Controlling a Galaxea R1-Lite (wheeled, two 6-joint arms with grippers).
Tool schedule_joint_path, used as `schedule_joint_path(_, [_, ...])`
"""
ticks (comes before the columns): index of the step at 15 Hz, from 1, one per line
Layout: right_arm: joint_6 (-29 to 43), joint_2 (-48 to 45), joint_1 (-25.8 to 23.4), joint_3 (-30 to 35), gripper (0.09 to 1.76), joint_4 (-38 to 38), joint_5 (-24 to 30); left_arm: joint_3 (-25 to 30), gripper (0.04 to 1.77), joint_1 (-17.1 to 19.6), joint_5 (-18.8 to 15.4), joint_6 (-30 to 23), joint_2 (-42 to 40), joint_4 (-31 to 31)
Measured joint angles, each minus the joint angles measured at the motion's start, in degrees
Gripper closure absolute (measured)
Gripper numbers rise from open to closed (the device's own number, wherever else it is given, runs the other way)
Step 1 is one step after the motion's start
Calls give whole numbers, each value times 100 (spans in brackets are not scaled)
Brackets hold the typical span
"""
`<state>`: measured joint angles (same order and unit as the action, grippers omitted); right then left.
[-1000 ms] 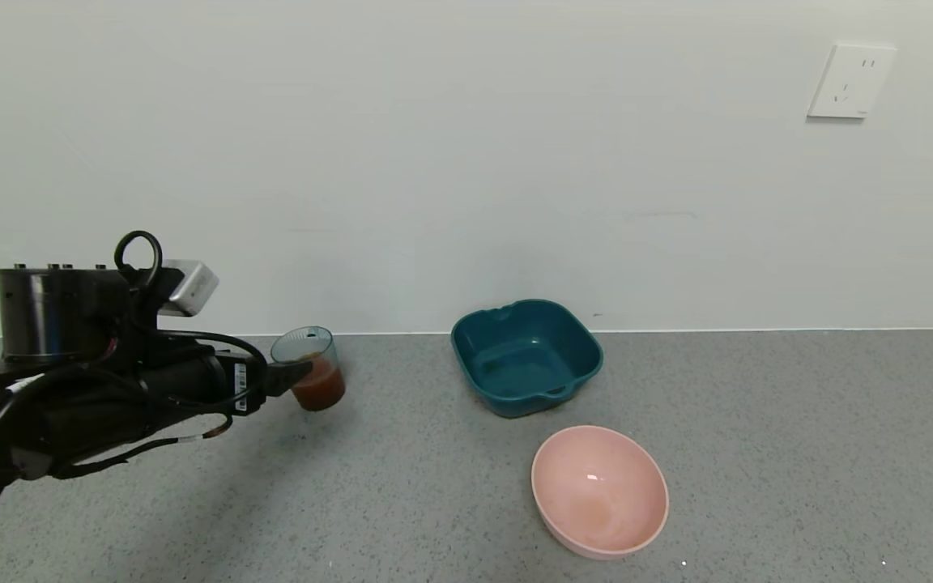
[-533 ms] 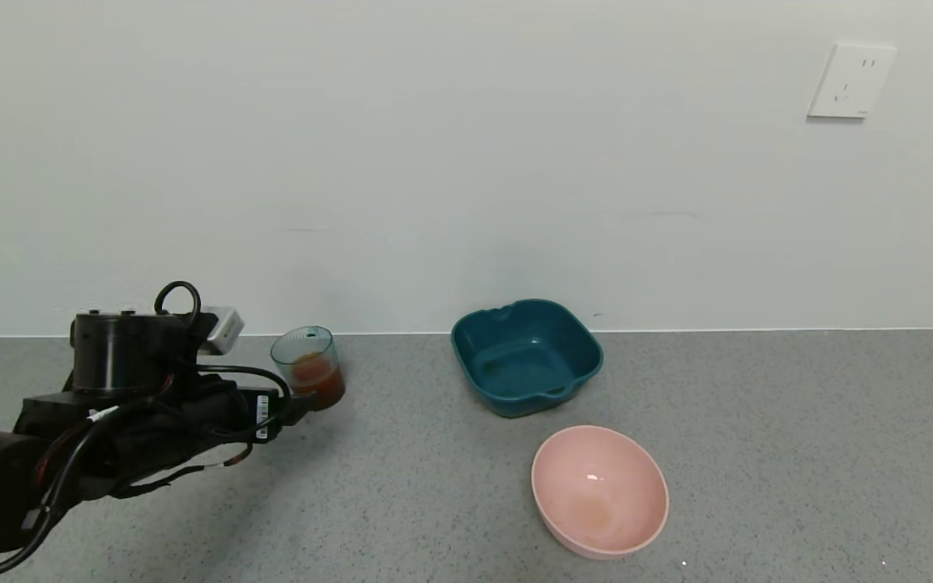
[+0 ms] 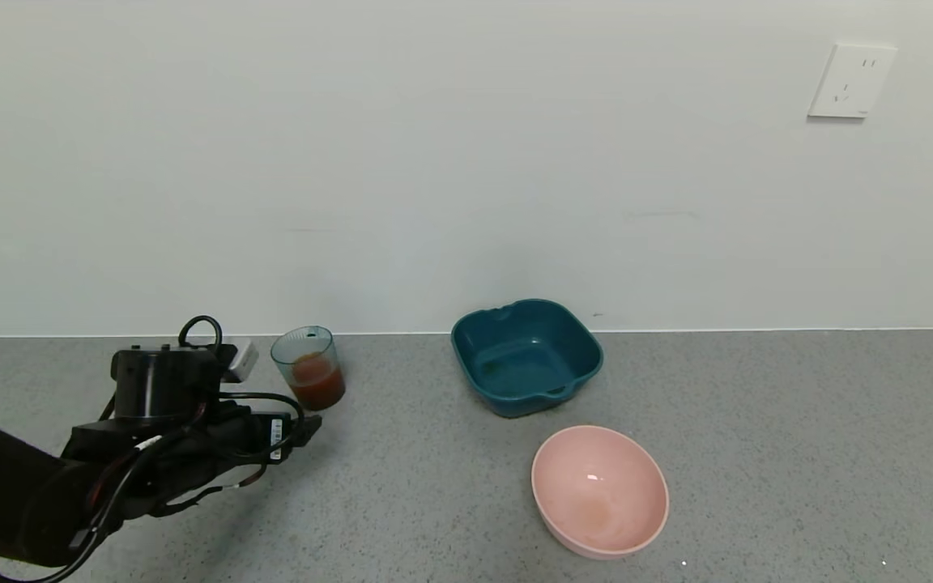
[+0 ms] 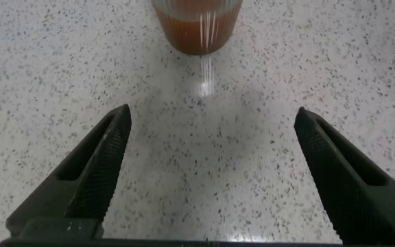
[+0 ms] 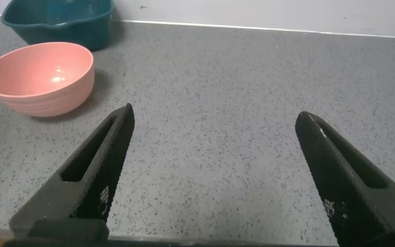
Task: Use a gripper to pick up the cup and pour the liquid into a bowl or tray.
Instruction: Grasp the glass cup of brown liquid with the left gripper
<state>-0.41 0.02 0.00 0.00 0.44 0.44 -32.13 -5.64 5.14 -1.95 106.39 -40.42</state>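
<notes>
The cup [image 3: 308, 374] stands upright on the grey counter near the back wall, with reddish-brown liquid [image 3: 319, 389] in its lower part. My left gripper [image 3: 308, 425] hangs low just in front of it, open, with nothing between its fingers. In the left wrist view the cup [image 4: 197, 24] sits beyond the fingertips of the left gripper [image 4: 211, 113], apart from them. The dark teal dish [image 3: 460, 348] lies to the cup's right, empty. My right gripper [image 5: 214, 113] is open over bare counter and does not appear in the head view.
A round pink bowl [image 3: 600, 490] sits in front of the teal dish and shows again as the pink bowl [image 5: 40, 103] in the right wrist view, beside the dish [image 5: 60, 20]. A white wall with a socket [image 3: 851, 81] closes off the counter's back.
My left arm has sunk lower, so its fingertips now sit below and in front of the cup. The cup has stayed in place.
</notes>
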Motion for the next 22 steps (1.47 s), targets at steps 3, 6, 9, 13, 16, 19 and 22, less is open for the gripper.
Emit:
schedule_joint_path(3, [1,0,0,0,14,0,-2,-6,9,2,102,-2,478,-568])
schedule_joint_path(6, [0,0,0,0,14,-2,-2,-20,9,17,85,-17,929,-1387])
schedule_joint_path(9, [1,0,0,0,14,0,-2,-63,9,30,74,-20,1354,-2176])
schedule_joint_path(13, [-2,0,0,0,14,-2,-2,-157,9,35,100,-20,1872,-2992])
schedule_joint_path(16, [0,0,0,0,14,0,-2,-232,9,50,61,-102,2175,-3429])
schedule_joint_path(19, [0,0,0,0,14,0,-2,-367,9,68,15,-284,2369,-3540])
schedule_joint_path(22, [1,0,0,0,14,0,0,-527,9,105,2,-306,2478,-3551])
